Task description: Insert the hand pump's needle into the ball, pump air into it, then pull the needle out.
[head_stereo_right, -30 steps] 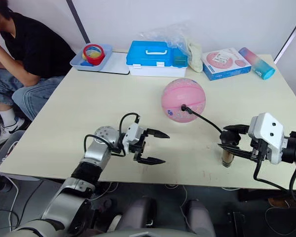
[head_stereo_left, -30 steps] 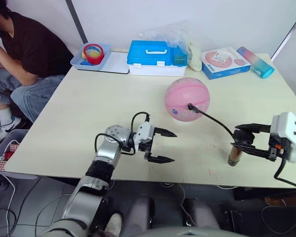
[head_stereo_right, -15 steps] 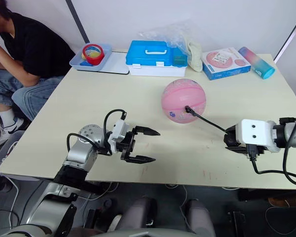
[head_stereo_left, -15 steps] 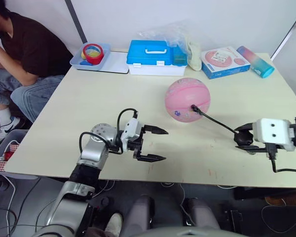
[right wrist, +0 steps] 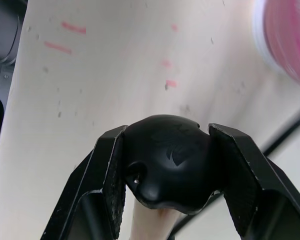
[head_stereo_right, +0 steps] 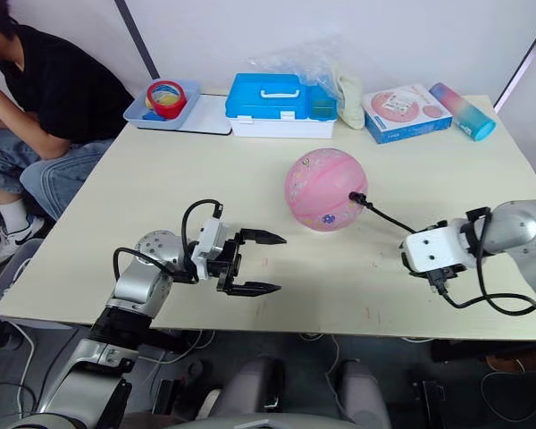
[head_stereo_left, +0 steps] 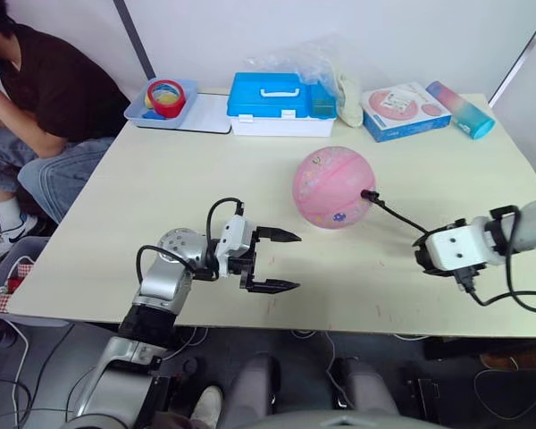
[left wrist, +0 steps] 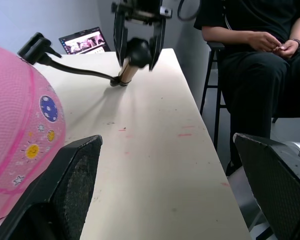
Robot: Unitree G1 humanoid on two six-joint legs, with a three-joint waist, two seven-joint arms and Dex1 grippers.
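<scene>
Right gripper (right wrist: 165, 165): both fingers (right wrist: 107, 175) are clamped on the black handle knob of the hand pump (left wrist: 131, 60), which stands roughly upright on the counter (head_stereo_left: 161, 197) near its front right edge. From the pump's base a thin black hose (head_stereo_left: 397, 215) runs across the counter to a black fitting pressed against the right side of the ball (head_stereo_left: 333, 188); the needle itself is probably seated in the valve, though it is too small to make out. The pink ball rests near the middle of the counter, slightly toward the right.

Left gripper (head_stereo_left: 281, 261): fingers spread wide apart and holding nothing, low over the front edge of the counter, left of the ball and clear of it.

Along the back edge: a blue case (head_stereo_left: 270, 103), a flat box (head_stereo_left: 404, 110) and a tray (head_stereo_left: 161, 101) at the back left. A seated person (head_stereo_left: 36, 89) is beside the left edge.
</scene>
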